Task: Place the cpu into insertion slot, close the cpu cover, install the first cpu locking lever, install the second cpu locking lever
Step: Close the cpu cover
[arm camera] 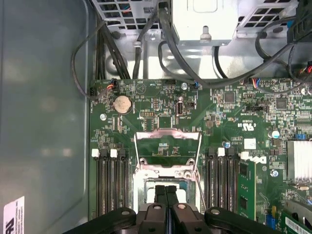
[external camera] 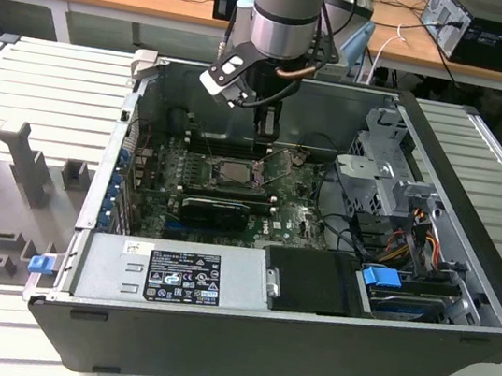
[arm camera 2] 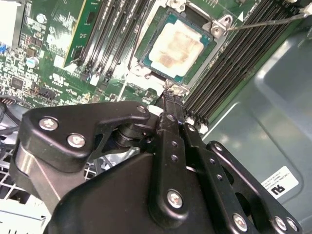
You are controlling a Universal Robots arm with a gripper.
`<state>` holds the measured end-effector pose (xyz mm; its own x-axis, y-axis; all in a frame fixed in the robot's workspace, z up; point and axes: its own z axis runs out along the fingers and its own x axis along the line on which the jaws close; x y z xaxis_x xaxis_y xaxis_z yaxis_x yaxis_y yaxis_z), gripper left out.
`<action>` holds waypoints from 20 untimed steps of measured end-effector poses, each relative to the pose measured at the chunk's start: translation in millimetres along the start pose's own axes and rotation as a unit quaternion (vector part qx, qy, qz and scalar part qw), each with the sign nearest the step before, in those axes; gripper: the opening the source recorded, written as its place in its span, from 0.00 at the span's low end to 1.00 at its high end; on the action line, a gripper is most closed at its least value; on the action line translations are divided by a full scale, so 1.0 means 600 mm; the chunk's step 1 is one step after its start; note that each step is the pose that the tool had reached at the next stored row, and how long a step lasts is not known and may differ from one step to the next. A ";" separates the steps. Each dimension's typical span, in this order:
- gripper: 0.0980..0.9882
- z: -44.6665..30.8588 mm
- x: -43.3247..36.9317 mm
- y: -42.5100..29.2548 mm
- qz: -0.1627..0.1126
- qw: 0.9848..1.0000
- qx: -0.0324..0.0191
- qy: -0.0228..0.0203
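The cpu (arm camera 2: 175, 45), a small square chip with a pale silver face, lies in the insertion slot (arm camera 2: 145, 57) on the green board; in the exterior view it (external camera: 234, 172) sits mid-board. The cpu cover (arm camera: 168, 132), a silver frame with a square window, stands swung open beside the slot. A thin wire locking lever (arm camera 2: 263, 22) sticks up beside the slot. My gripper (arm camera: 165, 195) hangs just over the slot's edge with its black fingers pressed together and nothing visible between them. Its tip (arm camera 2: 168, 93) is close to the slot's rim, and it (external camera: 266, 133) is low inside the case.
Long black memory slots (arm camera: 111, 187) flank the socket on both sides. A black expansion card (external camera: 215, 209) lies in front of the socket. The power supply (external camera: 172, 275), the drive cage (external camera: 387, 161) and loose cables (arm camera: 146, 34) crowd the case; its metal walls (arm camera: 44, 122) close it in.
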<state>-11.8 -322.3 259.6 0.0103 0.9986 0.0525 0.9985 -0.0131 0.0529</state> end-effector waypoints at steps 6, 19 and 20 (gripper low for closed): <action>0.01 0.000 0.000 0.006 0.000 1.000 0.000 0.000; 0.01 0.001 0.000 0.025 0.000 1.000 0.001 0.000; 0.01 0.001 0.000 0.027 0.000 1.000 0.001 0.000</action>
<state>4.1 -322.3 259.6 0.0104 0.9986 0.0524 0.9986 -0.0131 0.0510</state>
